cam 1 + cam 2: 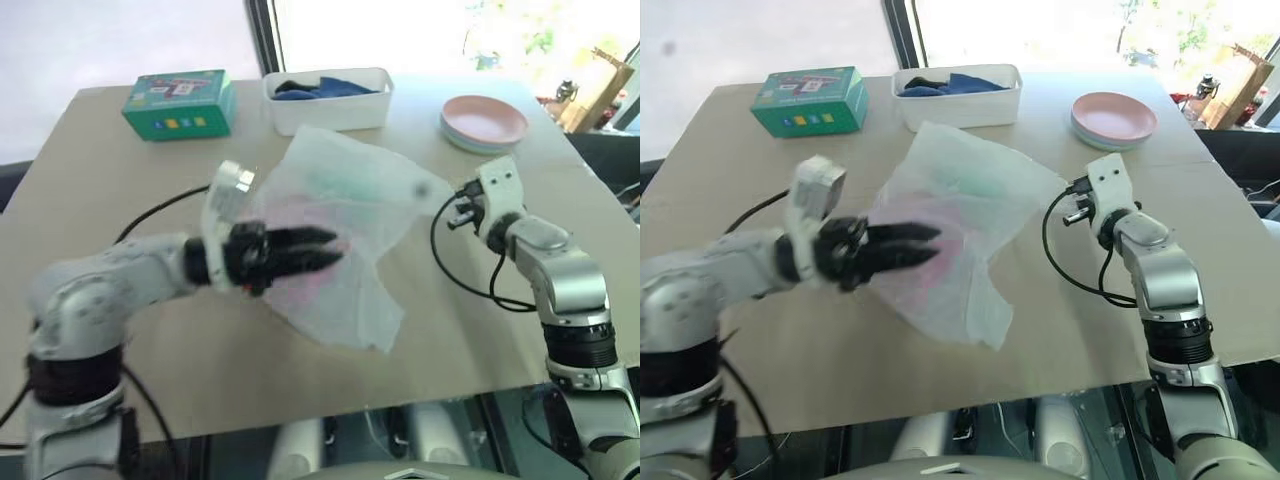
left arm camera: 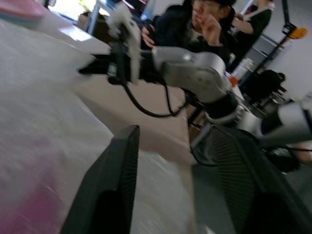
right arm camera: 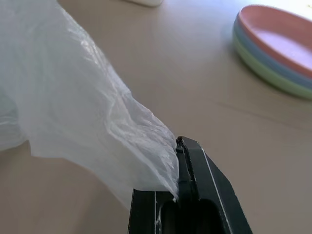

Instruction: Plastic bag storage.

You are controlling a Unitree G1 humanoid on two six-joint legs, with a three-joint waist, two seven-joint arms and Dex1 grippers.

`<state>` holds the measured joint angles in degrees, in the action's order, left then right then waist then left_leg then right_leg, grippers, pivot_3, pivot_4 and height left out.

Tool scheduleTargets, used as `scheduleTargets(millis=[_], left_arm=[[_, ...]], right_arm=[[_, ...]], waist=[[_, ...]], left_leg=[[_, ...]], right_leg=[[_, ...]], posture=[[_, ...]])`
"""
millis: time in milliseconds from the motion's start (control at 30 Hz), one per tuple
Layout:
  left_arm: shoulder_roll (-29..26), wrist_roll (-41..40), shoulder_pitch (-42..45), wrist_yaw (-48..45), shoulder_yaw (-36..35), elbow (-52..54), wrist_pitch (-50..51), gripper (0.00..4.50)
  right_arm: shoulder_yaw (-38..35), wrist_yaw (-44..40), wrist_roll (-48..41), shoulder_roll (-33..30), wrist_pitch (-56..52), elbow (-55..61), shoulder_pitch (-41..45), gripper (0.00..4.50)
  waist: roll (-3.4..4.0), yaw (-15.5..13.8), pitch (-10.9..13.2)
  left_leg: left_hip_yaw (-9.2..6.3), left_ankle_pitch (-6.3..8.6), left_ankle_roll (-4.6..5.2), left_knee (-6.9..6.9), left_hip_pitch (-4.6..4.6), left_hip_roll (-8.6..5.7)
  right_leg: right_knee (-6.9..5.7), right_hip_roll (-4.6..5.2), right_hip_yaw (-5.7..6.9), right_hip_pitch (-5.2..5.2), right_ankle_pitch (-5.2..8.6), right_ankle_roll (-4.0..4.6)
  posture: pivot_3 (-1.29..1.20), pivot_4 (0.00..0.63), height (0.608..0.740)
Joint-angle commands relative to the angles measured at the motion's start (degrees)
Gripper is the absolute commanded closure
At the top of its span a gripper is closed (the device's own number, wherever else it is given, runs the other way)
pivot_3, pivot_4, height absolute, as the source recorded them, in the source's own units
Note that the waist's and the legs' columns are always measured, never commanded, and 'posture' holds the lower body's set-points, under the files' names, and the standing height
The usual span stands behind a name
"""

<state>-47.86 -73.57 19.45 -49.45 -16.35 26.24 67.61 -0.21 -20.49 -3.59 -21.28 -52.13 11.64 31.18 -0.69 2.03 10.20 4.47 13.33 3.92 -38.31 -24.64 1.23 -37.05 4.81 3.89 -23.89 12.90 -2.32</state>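
Note:
The plastic bag [image 1: 350, 200], thin, translucent white and crinkly, is stretched above the middle of the table [image 1: 150, 320] and hangs down toward the front edge. Something pink [image 1: 297, 212] shows faintly through it. My right gripper [image 3: 180, 146] is shut on the bag's right corner and holds that edge pulled taut. From the left, my left gripper [image 1: 325, 250] points right, level, against the bag's lower left side. Its fingers [image 2: 117, 185] stand apart with nothing between them, and the bag [image 2: 39, 146] lies beside one finger.
A green box [image 1: 180, 103] sits at the back left, a white bin [image 1: 372, 105] with blue cloth at the back middle, and stacked pastel plates [image 1: 483, 122] at the back right. A seated person [image 2: 204, 24] is beyond the table's right side.

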Motion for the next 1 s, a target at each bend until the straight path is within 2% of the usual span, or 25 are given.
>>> scheduleTargets(millis=[33,100,167,267,333,400,567,667,767,833,1000], left_arm=[[-8.17,0.45,-10.92,-9.20,-4.61,2.27,1.86,0.47],[-11.52,5.58,-17.54,-13.16,-4.13,4.32,-1.79,0.47],[-12.17,12.15,-21.80,-14.80,-1.73,6.76,-8.20,0.47],[-10.65,5.91,-20.98,-13.63,-0.16,7.42,-5.14,0.47],[-10.28,5.71,-20.16,-12.69,2.87,8.22,-4.33,0.47],[-6.89,7.64,-16.91,-6.96,6.99,7.45,-4.20,0.47],[1.13,5.91,-7.97,6.63,13.44,3.72,2.08,0.47],[7.50,-1.33,-1.18,17.91,14.59,-4.15,10.42,0.47],[10.46,-8.15,1.83,24.73,14.17,-9.93,14.56,0.47],[11.61,-9.70,2.85,28.71,14.62,-11.77,15.89,0.47],[14.24,-5.26,6.08,29.72,17.24,-9.23,14.30,0.47]], right_arm=[[-0.44,1.23,-0.97,1.02,-1.26,3.78,1.12,4.50],[-0.16,1.37,-1.21,1.24,-1.69,3.96,1.22,4.50],[0.01,1.37,-1.50,1.16,-1.96,4.09,1.20,4.50],[0.27,1.33,-1.70,0.96,-2.18,4.01,1.11,4.50],[0.38,1.28,-1.84,0.82,-2.50,4.07,1.12,4.50],[0.56,1.18,-1.93,0.55,-2.89,4.31,1.14,4.50],[0.94,1.33,-2.04,0.30,-3.84,4.84,1.57,4.50],[1.35,1.46,-1.88,0.11,-4.35,5.14,2.17,4.50],[1.30,1.60,-1.90,-0.04,-4.70,5.06,3.01,4.50],[1.35,1.71,-1.82,-0.16,-4.79,4.85,3.46,4.50],[1.29,2.03,-1.88,-0.25,-5.18,4.84,4.41,4.50]], waist=[[0.04,0.09,0.02],[0.05,0.00,0.03],[0.08,-0.36,0.04],[0.08,-1.16,0.04],[0.09,-1.27,0.04],[0.14,-1.35,0.05],[0.12,-1.38,0.04],[0.05,-1.51,0.03],[0.05,-1.33,0.03],[0.05,-1.23,0.03],[0.04,-1.47,0.03]], left_leg=[[0.01,0.01,0.00,0.00,0.05,-0.04],[0.03,0.11,-0.23,-0.02,0.07,-0.02],[0.00,0.11,-0.29,-0.02,0.07,-0.03],[-0.04,0.11,-0.34,-0.01,0.00,-0.04],[-0.07,0.10,-0.34,0.00,-0.02,-0.03],[-0.08,0.08,-0.29,0.02,-0.03,-0.05],[-0.10,-0.05,-0.05,0.04,-0.05,-0.07],[-0.14,-0.06,-0.03,-0.02,-0.04,-0.05],[-0.14,-0.06,-0.02,-0.03,-0.04,-0.04],[-0.13,-0.06,-0.02,-0.03,-0.03,-0.04],[-0.12,-0.06,-0.02,-0.03,-0.03,-0.06]], right_leg=[[0.00,0.01,-0.01,0.04,0.01,0.00],[-0.02,0.00,0.00,0.02,0.06,0.09],[-0.04,0.05,0.04,-0.02,0.13,0.23],[-0.04,0.10,0.05,-0.02,0.13,0.27],[-0.03,0.16,0.05,-0.03,0.12,0.28],[-0.02,0.12,0.05,-0.02,0.09,0.22],[-0.01,-0.05,0.01,-0.01,-0.01,0.05],[-0.04,-0.11,0.01,0.03,-0.01,0.03],[-0.07,-0.12,-0.02,0.02,-0.01,0.02],[-0.12,-0.12,-0.04,0.00,-0.01,0.02],[-0.16,-0.11,-0.03,0.00,-0.01,0.03]], posture=[[0.00,0.150,0.740],[0.00,0.150,0.740],[0.00,0.150,0.740],[0.00,0.150,0.740],[0.00,0.150,0.740],[0.00,0.150,0.740],[0.00,0.150,0.740],[0.00,0.150,0.740],[0.00,0.150,0.740],[0.00,0.150,0.740],[0.00,0.150,0.740]])
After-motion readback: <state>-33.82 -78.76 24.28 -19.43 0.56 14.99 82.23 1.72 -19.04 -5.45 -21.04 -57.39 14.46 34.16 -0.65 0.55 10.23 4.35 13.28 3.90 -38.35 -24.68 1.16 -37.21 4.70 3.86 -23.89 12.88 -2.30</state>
